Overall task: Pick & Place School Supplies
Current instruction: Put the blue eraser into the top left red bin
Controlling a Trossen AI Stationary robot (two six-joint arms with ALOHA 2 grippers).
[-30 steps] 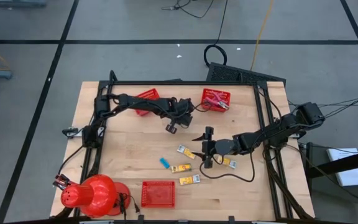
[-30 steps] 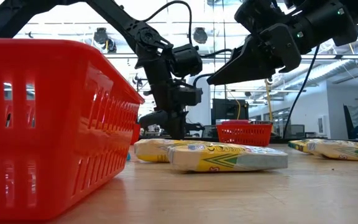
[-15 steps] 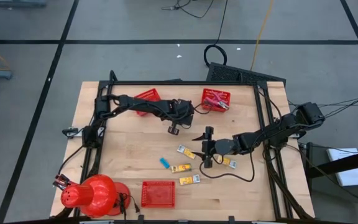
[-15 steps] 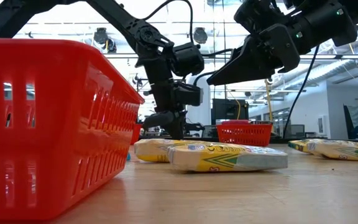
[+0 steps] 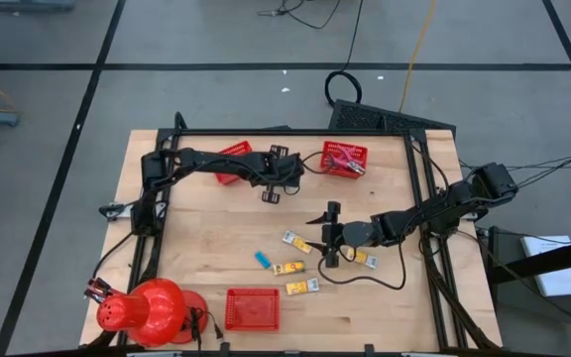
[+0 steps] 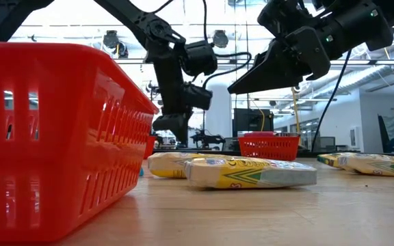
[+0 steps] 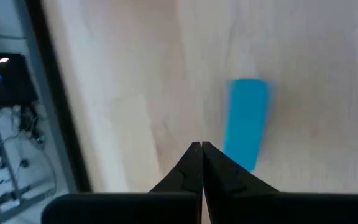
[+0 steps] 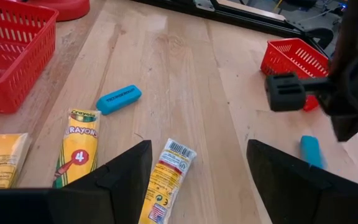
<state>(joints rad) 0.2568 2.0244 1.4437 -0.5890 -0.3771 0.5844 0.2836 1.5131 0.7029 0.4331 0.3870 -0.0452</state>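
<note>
My left gripper (image 5: 271, 195) hangs shut above the far middle of the table, with nothing between its fingers (image 7: 201, 148). Just beyond its tips a light-blue block (image 7: 246, 124) lies flat on the wood, also seen in the right wrist view (image 8: 311, 151). My right gripper (image 5: 331, 236) hovers open over the table's middle (image 8: 197, 180), above a yellow packet (image 8: 166, 180). Nearby lie a crayon packet (image 8: 78, 149), another blue block (image 5: 263, 259) and more yellow packets (image 5: 302, 287), (image 5: 367, 259).
Red mesh baskets stand at the far left (image 5: 234, 159), the far middle (image 5: 346, 159), holding pink-handled tools, and the near edge (image 5: 252, 308). A big red dome (image 5: 147, 309) sits at the near left corner. A black frame (image 5: 419, 198) borders the table.
My left gripper has risen off the table and drawn a little toward the far edge, rolling its wrist as it went. It has stayed shut, and the blue block lies on the wood below it.
</note>
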